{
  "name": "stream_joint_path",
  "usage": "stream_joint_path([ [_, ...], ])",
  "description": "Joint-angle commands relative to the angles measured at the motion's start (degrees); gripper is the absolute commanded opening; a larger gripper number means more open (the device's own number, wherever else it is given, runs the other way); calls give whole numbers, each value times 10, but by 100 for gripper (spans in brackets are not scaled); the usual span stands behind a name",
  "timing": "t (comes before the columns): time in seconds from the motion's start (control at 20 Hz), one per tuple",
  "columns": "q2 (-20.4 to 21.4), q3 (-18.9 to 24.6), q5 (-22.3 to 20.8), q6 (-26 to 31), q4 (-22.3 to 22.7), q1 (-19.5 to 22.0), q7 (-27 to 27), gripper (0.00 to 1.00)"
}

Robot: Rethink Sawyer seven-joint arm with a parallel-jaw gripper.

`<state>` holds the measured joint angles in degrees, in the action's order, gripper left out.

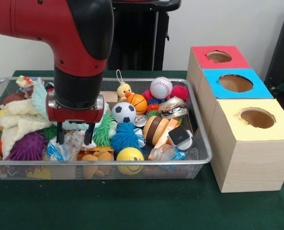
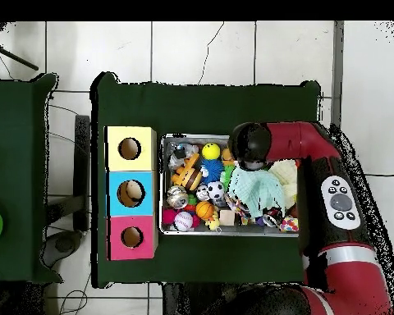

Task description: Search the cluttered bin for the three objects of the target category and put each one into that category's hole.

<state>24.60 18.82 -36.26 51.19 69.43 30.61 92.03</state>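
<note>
My gripper (image 1: 75,136) is down inside the wire mesh bin (image 1: 132,163), in its left part. Its black fingers (image 1: 90,135) stand apart, open, astride a crumpled clear plastic bottle (image 1: 69,145). Around it lie a green tassel ball (image 1: 103,130), a blue tassel ball (image 1: 126,136), a soccer ball (image 1: 123,112) and a purple spiky ball (image 1: 28,146). Three wooden boxes stand to the right, each with a hole: red (image 1: 219,56), blue (image 1: 235,83), yellow (image 1: 257,117). In the overhead view the arm (image 2: 251,148) hides the gripper, and the blue hole (image 2: 130,193) shows something tan inside.
The bin also holds a baseball (image 1: 161,87), a basketball (image 1: 137,102), a yellow smiley ball (image 1: 130,155), a duck toy (image 1: 124,90), crushed cans (image 1: 173,106), a burger toy (image 1: 157,129), a cream cloth (image 1: 17,120) and another clear bottle (image 1: 169,153). Green cloth covers the table (image 1: 132,206).
</note>
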Motion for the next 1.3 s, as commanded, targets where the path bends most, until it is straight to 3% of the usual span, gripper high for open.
stream_joint_path([
  [0.05,-23,14,-46,-60,18,-8,-71,100],
  [0.2,-42,16,-46,-82,27,-3,-59,100],
  [0.75,-37,-17,-48,-105,55,-28,-8,100],
  [1.05,14,-93,-59,-86,78,-93,78,100],
  [1.3,37,-130,-41,-75,86,-123,82,100],
])
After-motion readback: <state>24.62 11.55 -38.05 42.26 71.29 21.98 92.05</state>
